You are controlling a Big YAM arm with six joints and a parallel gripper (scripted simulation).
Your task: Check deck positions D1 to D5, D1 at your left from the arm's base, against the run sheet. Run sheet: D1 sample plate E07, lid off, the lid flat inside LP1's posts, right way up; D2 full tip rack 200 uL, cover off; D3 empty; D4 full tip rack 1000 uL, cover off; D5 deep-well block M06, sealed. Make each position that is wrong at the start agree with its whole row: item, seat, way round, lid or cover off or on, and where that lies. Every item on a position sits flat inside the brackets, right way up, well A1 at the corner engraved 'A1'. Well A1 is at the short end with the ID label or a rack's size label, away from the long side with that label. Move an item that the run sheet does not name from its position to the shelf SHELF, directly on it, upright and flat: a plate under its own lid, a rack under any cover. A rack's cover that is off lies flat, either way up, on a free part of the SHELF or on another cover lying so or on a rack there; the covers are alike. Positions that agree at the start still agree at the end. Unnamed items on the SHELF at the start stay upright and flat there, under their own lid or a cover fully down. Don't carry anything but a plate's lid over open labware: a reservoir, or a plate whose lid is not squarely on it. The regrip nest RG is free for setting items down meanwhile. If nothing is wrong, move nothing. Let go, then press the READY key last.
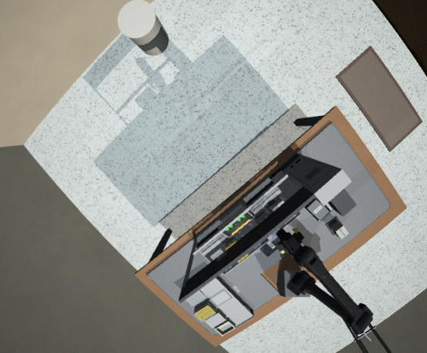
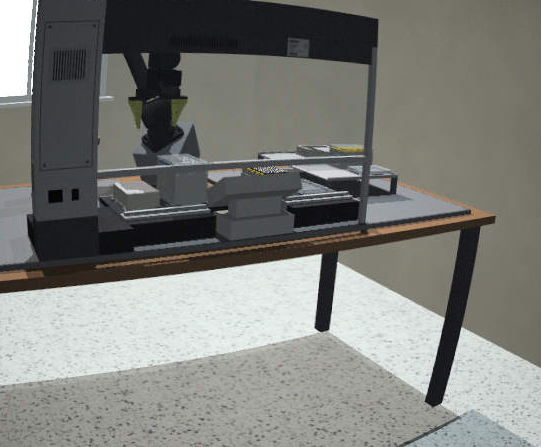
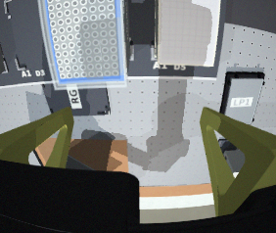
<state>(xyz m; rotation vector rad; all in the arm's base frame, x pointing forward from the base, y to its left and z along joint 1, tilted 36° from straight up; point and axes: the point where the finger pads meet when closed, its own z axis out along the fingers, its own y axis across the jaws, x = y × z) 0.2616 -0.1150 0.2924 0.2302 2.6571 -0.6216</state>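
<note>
i'm holding my gripper [image 3: 136,114] spread fully wide, gripping nothing, hovering above the deck plate [image 3: 146,108]. beyond sit the rg nest [image 3: 74,96] and lp1 nest [image 3: 242,101]; farther, the blue-rimmed tip rack [image 3: 84,29] at d4 and the sealed block [image 3: 188,21] at d5. i'm judging it best to square up over one item before dropping.
</note>
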